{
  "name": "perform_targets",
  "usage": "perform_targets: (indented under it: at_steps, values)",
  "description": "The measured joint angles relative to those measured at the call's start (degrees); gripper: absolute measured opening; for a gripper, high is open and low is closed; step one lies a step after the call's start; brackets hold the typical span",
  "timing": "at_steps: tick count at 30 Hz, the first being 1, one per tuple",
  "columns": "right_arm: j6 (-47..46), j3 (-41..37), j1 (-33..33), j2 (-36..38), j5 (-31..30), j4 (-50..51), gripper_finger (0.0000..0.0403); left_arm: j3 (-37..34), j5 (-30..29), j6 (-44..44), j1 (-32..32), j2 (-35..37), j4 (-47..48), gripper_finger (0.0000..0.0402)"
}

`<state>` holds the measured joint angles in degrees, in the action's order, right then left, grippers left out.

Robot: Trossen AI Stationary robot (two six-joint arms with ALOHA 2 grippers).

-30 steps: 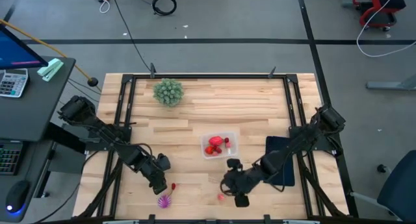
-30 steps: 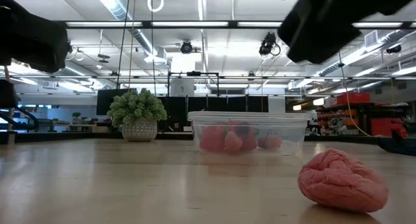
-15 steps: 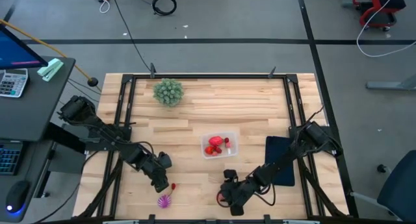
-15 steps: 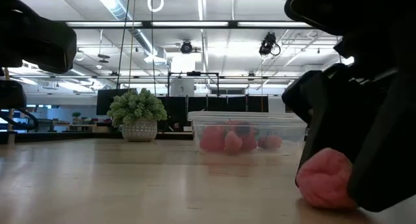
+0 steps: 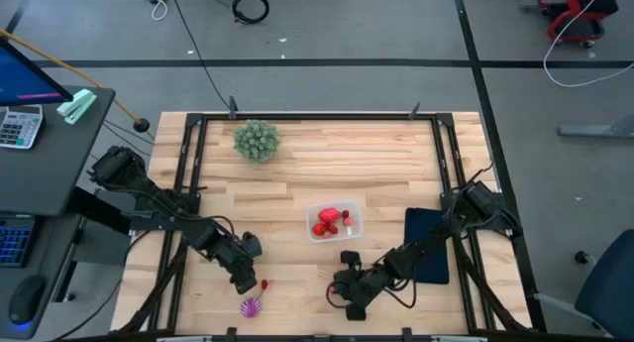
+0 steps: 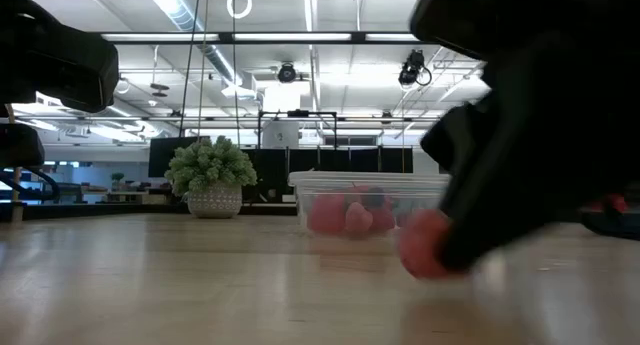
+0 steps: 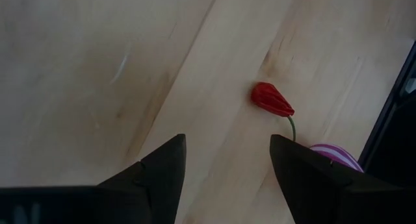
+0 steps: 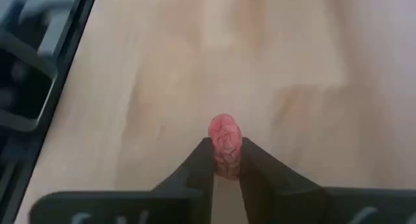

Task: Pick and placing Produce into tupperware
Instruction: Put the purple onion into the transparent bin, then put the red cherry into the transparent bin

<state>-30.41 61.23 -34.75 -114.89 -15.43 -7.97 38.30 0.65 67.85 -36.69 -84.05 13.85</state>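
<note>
The tupperware (image 5: 334, 221) stands mid-table with red produce inside; the low view shows it (image 6: 375, 203) behind the action. My right gripper (image 8: 225, 156) is low near the table's near edge (image 5: 345, 294), shut on a pink wrinkled piece of produce (image 8: 225, 141). My left gripper (image 7: 224, 159) is open and hovers left of it (image 5: 244, 270). A red pepper with a green stem (image 7: 272, 99) and a spiky purple piece (image 5: 252, 306) lie on the wood just beyond the left gripper's fingers. My right gripper pinches the pink wrinkled piece (image 8: 225, 130) between its two fingers (image 8: 203, 160), about its middle, so its far end sticks out past the fingertips. In the low view the piece (image 6: 425, 253) sits low over the wood, and I cannot tell whether it is lifted clear.
A bushy green plant (image 5: 257, 140) stands at the far left of the table. A flat dark pad (image 5: 428, 245) lies right of the tupperware, partly under the right arm. Black frame rails (image 5: 188, 183) run along both side edges. Bare wood stretches between plant and tupperware.
My right gripper came down toward the near edge onto the pink piece, which lay alone on the wood a second ago. It took hold of the piece. My left arm kept still.
</note>
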Motion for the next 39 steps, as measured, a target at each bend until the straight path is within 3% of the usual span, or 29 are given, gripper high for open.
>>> perform_targets:
  at_steps: [4, 10, 14, 22, 31, 39]
  values:
    - [0.6, 0.1, 1.8, 5.0, -2.6, 2.8, 0.0053, 0.0, 0.0, 0.0, 0.0, 0.0, -0.2, 0.0229]
    - [3.5, 0.1, 5.3, 15.6, -11.7, 17.4, 0.0079, 0.0, 0.0, 0.0, 0.1, 0.0, -0.7, 0.0228]
    - [3.3, 0.1, 9.0, 20.3, -11.9, 26.2, 0.0090, 0.0, -0.4, 0.0, 0.3, 0.0, -1.8, 0.0227]
    - [0.8, 0.1, 17.0, 18.8, -6.5, 33.5, 0.0120, 0.0, -1.0, -0.2, 1.6, 0.0, -3.9, 0.0225]
    - [-1.3, 0.1, 21.4, 16.5, -5.4, 33.3, 0.0162, 0.0, -1.0, -0.1, 2.0, 0.0, -4.5, 0.0223]
    - [-1.4, 0.1, 23.2, 18.2, -5.7, 33.1, 0.0169, 0.0, -1.0, 1.3, -0.1, 0.0, -10.1, 0.0221]
